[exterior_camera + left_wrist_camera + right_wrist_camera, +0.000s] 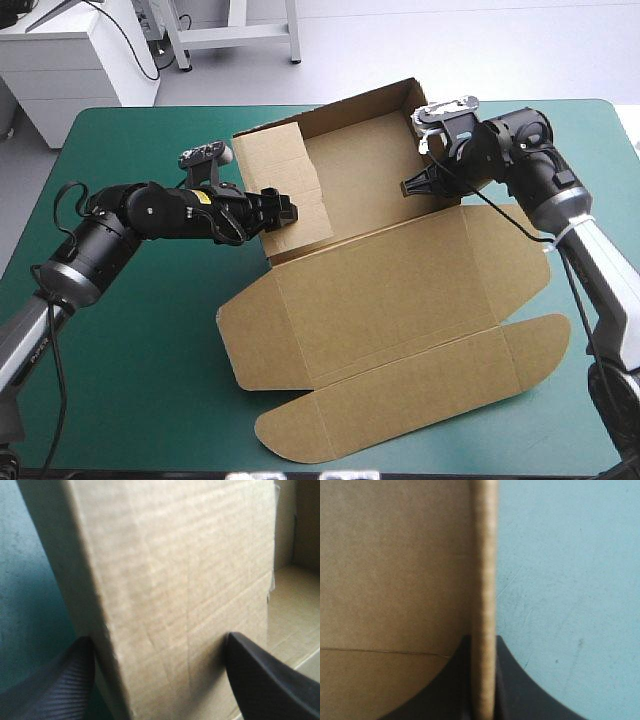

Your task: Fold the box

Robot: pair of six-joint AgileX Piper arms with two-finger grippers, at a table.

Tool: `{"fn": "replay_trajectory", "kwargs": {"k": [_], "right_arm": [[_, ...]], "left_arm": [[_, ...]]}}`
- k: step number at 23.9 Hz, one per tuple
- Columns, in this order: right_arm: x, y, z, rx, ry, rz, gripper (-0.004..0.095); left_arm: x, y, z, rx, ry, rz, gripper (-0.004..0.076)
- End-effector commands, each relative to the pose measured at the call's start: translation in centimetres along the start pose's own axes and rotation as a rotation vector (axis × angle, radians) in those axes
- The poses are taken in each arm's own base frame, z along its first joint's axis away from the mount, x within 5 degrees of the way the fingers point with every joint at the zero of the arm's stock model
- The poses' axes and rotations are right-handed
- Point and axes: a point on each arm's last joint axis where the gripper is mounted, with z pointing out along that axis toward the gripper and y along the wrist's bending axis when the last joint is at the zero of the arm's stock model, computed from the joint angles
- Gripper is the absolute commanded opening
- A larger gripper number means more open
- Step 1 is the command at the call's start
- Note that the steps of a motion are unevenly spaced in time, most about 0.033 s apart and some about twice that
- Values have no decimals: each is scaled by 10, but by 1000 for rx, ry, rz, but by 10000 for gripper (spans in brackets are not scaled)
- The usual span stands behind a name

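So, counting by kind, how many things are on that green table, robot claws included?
Brown cardboard box, partly folded: 1
Black grippers: 2 (left gripper, right gripper)
Total: 3

We see two arms, the left arm and the right arm, each built of rounded black joints passing into silver-grey tubes lower down, with a small yellow label on the left one and broad black fingers, curved like fins and finely ribbed.
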Motion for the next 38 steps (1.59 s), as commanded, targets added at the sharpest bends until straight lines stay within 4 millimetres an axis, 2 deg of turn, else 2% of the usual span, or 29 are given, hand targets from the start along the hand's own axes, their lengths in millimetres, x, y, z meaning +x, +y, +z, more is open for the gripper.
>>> {"fn": "replay_trajectory", "kwargs": {"k": [1,7,10,15,17,18,19,20,31,34,38], "right_arm": [[-12,1,-39,-10,-175,28,-17],[-12,3,-56,4,-231,21,-18],[-12,3,-63,-5,-255,26,-18],[-11,3,-66,-14,-259,31,-18],[-11,3,-66,-14,-258,31,-18],[-11,3,-66,-14,-258,31,-18],[-11,3,-66,-14,-258,31,-18],[-11,3,-66,-14,-258,31,-18],[-8,2,-56,0,-207,80,-18],[-4,3,-44,7,-122,100,-18],[3,4,-24,16,2,145,-18]], "left_arm": [[-6,-17,-19,25,-109,-37,513],[-11,-20,-17,-9,-207,-92,513],[-13,-19,-16,-22,-235,-66,508],[-14,-18,-13,-36,-236,-53,484],[-14,-18,-13,-35,-235,-55,359],[-14,-18,-13,-37,-231,-50,248],[-14,-18,-13,-40,-229,-33,90],[-13,-19,-14,-42,-232,-13,-1],[-7,-12,-11,-126,-157,29,-8],[-10,-12,-9,-177,-111,50,-8],[-25,-16,-8,-287,-7,104,-8]]}}
